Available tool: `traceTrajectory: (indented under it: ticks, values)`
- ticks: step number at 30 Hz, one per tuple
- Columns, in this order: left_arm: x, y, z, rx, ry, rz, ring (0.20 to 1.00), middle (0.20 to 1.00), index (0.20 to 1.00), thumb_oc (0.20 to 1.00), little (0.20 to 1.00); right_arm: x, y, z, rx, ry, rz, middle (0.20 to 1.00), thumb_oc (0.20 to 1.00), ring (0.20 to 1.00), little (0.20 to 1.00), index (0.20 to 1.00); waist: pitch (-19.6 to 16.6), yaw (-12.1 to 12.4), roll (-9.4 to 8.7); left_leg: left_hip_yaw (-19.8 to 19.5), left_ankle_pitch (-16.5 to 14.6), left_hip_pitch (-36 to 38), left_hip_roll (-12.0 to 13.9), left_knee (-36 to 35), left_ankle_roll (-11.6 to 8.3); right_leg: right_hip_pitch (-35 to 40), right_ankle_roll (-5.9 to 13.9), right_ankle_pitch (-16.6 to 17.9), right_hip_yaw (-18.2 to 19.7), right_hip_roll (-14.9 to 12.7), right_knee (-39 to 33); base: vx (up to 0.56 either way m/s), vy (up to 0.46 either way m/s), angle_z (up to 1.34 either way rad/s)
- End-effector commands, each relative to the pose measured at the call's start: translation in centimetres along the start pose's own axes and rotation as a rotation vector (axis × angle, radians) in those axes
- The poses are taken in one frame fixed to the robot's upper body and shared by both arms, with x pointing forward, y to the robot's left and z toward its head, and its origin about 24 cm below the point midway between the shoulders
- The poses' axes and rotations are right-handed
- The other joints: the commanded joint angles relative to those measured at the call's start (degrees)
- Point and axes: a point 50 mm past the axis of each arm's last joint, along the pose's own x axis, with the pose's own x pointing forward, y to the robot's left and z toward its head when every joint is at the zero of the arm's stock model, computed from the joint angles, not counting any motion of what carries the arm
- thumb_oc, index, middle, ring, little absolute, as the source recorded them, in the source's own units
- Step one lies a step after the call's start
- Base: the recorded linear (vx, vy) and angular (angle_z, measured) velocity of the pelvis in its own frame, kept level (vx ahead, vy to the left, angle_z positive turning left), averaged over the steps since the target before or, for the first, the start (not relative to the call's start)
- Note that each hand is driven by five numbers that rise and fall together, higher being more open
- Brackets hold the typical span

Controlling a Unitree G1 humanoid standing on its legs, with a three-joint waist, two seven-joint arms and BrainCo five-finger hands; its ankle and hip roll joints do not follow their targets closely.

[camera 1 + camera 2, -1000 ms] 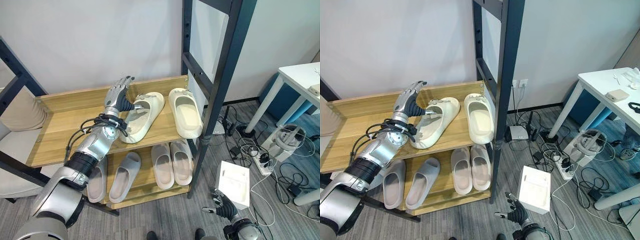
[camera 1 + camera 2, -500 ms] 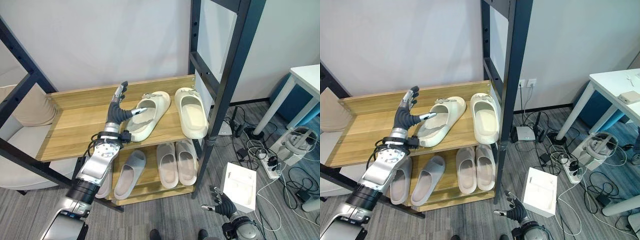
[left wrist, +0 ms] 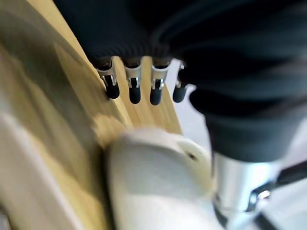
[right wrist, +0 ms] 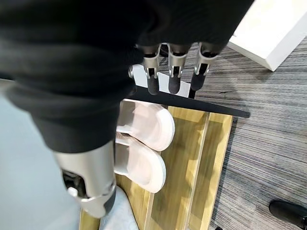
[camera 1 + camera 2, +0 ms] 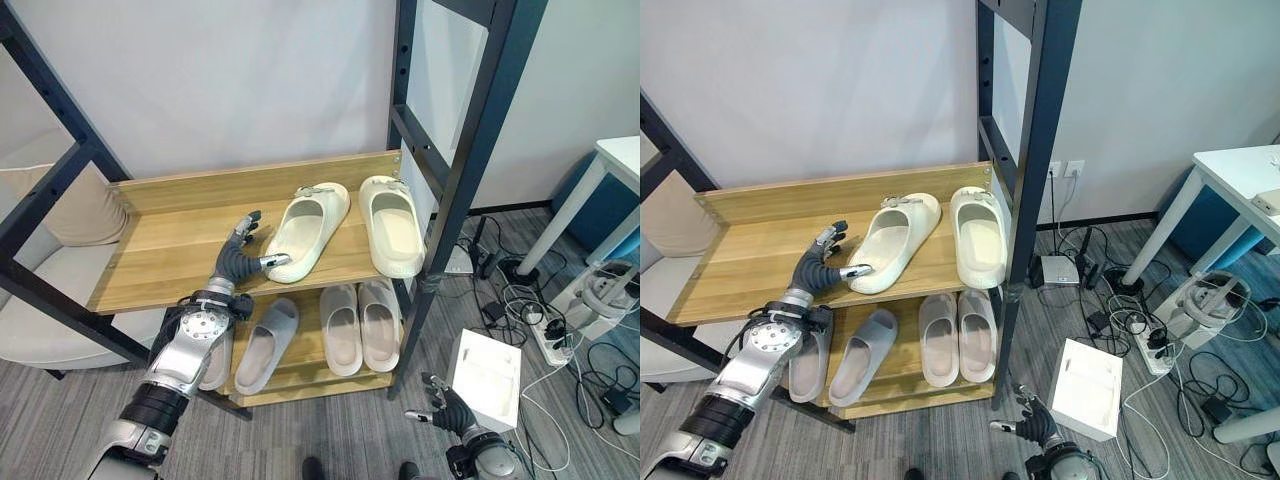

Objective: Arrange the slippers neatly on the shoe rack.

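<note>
The slipper [image 5: 304, 228] lies askew on the shoe rack [image 5: 160, 250], its heel touched by the open left hand [image 5: 237, 262]. Light, soft foam is judged; the strap is best gripped.

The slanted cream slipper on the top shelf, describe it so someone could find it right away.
On the wooden shoe rack, look at the upper shelf. Of the two cream slippers there, the slanted slipper lies askew by the open left hand, while its mate sits straight.
</note>
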Motion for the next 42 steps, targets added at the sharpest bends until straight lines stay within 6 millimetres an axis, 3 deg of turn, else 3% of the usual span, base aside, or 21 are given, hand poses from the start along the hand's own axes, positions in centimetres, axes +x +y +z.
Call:
traceTrajectory:
  ticks: [1,7,8,15,21,25,27,33,35,37,38,40,41,42]
  values:
    - [1.0,-1.6,1.5,-0.176,-0.049,-0.115,1.0,1.0,1.0,1.0,1.0,0.9,0.3,2.7,0.025,-0.105,0.026,1.0,1.0,1.0,1.0,1.0,1.74,-0.36,-1.54,0.16,-12.45,5.81,-1.73,0.06,1.64,1.92,2.69,-6.89,-1.68,-0.47,0.07,-0.01,0.004,0.04]
    - [1.9,-4.5,3.2,-0.386,-0.085,-0.187,1.0,1.0,1.0,1.0,1.0,1.1,0.7,2.9,0.026,-0.104,0.045,1.0,1.0,1.0,1.0,1.0,1.68,-0.7,-1.49,0.06,-12.38,5.51,-1.74,0.06,1.68,1.69,2.78,-6.85,-1.73,-0.54,0.07,0.0,0.001,0.02]
    - [2.6,-5.9,4.2,-0.485,-0.102,-0.196,1.0,1.0,1.0,1.0,1.0,1.2,1.0,3.0,0.027,-0.104,0.051,1.0,1.0,1.0,1.0,1.0,1.67,-0.98,-1.48,0.04,-12.36,5.51,-1.76,0.06,1.74,1.65,2.79,-6.89,-1.69,-0.52,0.07,0.0,0.0,0.0]
    - [4.0,-7.3,5.0,-0.504,-0.108,-0.184,1.0,1.0,1.0,1.0,1.0,1.3,1.2,3.0,0.025,-0.101,0.058,1.0,1.0,1.0,1.0,1.0,1.56,-1.72,-1.5,0.17,-12.24,5.37,-1.7,0.06,1.61,1.48,2.71,-7.0,-1.64,-0.42,0.07,-0.01,-0.003,0.02]
    - [4.5,-6.3,5.9,-0.418,-0.177,-0.093,1.0,1.0,1.0,1.0,1.0,1.3,1.3,2.9,0.038,-0.108,0.046,1.0,1.0,1.0,1.0,1.0,1.55,-1.64,-1.68,0.19,-12.18,5.31,-1.63,0.06,1.61,1.39,2.64,-7.01,-1.74,-0.42,0.07,0.0,0.0,0.0]
    - [3.9,-3.8,8.2,-0.281,-0.355,0.081,1.0,1.0,1.0,1.0,1.0,1.5,1.6,3.2,0.06,-0.136,0.022,1.0,1.0,1.0,1.0,1.0,1.75,-0.88,-2.37,-0.37,-11.99,5.41,-1.56,0.06,1.46,1.85,2.31,-7.24,-2.11,-0.25,0.07,-0.01,-0.003,-0.01]
    - [3.0,-3.3,9.8,-0.298,-0.459,0.08,1.0,1.0,1.0,1.0,1.0,1.6,1.5,3.2,0.063,-0.143,0.014,1.0,1.0,1.0,1.0,1.0,1.69,-0.44,-2.61,-0.62,-11.96,5.42,-1.5,0.06,1.35,2.03,2.31,-7.3,-2.35,-0.17,0.07,-0.02,-0.004,-0.01]
    - [-0.3,-4.8,14.0,-0.354,-0.679,-0.212,1.0,1.0,1.0,1.0,1.0,1.6,1.7,3.1,0.082,-0.142,0.032,1.0,1.0,1.0,1.0,1.0,1.04,0.53,-2.9,-1.08,-12.14,5.63,-1.4,0.06,1.14,2.43,2.34,-7.49,-2.78,-0.13,0.07,-0.01,-0.001,0.04]
    - [-2.4,-7.0,14.8,-0.251,-0.703,-0.513,1.0,1.0,1.0,1.0,1.0,1.5,1.9,2.9,0.064,-0.131,0.066,1.0,1.0,1.0,1.0,1.0,0.67,1.11,-2.92,-1.5,-12.21,5.69,-1.28,0.06,1.03,2.71,2.37,-7.75,-3.05,-0.05,0.07,-0.02,-0.005,0.09]
    - [-3.4,-8.5,13.5,-0.126,-0.619,-0.721,1.0,1.0,1.0,1.0,1.0,1.5,1.8,2.7,0.04,-0.12,0.09,1.0,1.0,1.0,1.0,1.0,0.43,1.45,-2.81,-1.77,-12.21,5.8,-1.19,0.06,0.96,2.92,2.4,-7.86,-3.22,0.07,0.07,-0.01,-0.008,0.08]
    - [-3.7,-9.0,11.8,-0.052,-0.527,-0.809,1.0,1.0,1.0,1.0,1.0,1.6,1.6,2.8,0.023,-0.121,0.098,1.0,1.0,1.0,1.0,1.0,0.45,1.51,-2.66,-1.85,-12.23,5.85,-1.17,0.06,0.95,2.95,2.38,-7.86,-3.23,0.12,0.07,-0.01,-0.007,0.03]
    - [-3.9,-9.1,10.9,0.0,-0.486,-0.847,1.0,1.0,1.0,1.0,1.0,1.6,1.6,2.8,0.017,-0.123,0.107,1.0,1.0,1.0,1.0,1.0,0.47,1.52,-2.68,-1.81,-12.27,5.89,-1.14,0.06,0.93,2.97,2.38,-7.89,-3.16,0.16,0.07,0.0,0.0,0.0]
    - [-4.2,-9.2,7.3,0.021,-0.319,-0.861,1.0,1.0,1.0,1.0,1.0,1.7,1.3,2.9,0.004,-0.123,0.107,1.0,1.0,1.0,1.0,1.0,0.7,1.62,-2.59,-1.75,-12.35,6.22,-1.02,0.06,0.88,3.18,2.26,-7.98,-3.01,0.33,0.07,0.0,0.0,0.0]
    - [-4.4,-8.9,6.1,0.066,-0.267,-0.866,1.0,1.0,1.0,1.0,1.0,1.8,1.0,3.0,0.004,-0.124,0.101,1.0,1.0,1.0,1.0,1.0,0.67,1.62,-2.59,-1.9,-12.25,6.09,-1.06,0.06,0.93,3.08,2.19,-7.99,-3.0,0.34,0.07,0.0,0.0,0.0]
